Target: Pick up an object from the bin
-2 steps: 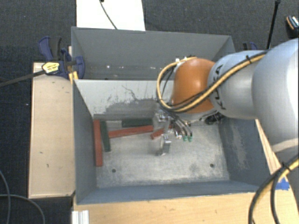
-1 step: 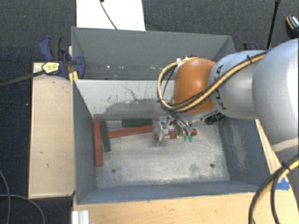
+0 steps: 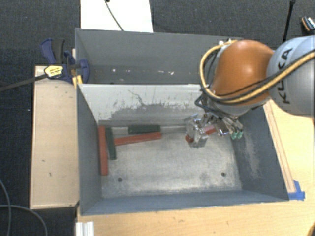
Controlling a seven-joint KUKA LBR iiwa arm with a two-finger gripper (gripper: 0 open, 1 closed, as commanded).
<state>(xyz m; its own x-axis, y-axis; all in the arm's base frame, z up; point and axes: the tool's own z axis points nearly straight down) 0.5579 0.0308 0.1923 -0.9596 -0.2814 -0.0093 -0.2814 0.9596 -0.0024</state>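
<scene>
**Red piece half hidden at the end effector**

A small red piece shows at the left edge of the end effector. More red shows on the right side, but the metal parts cover the middle, so its full shape is hard to make out. It sits in the right half of the grey metal bin, towards the back wall. I cannot tell whether the end effector is clenched or released. Well apart, at the left, lie a long red bar, a dark green block and another red bar.
</scene>
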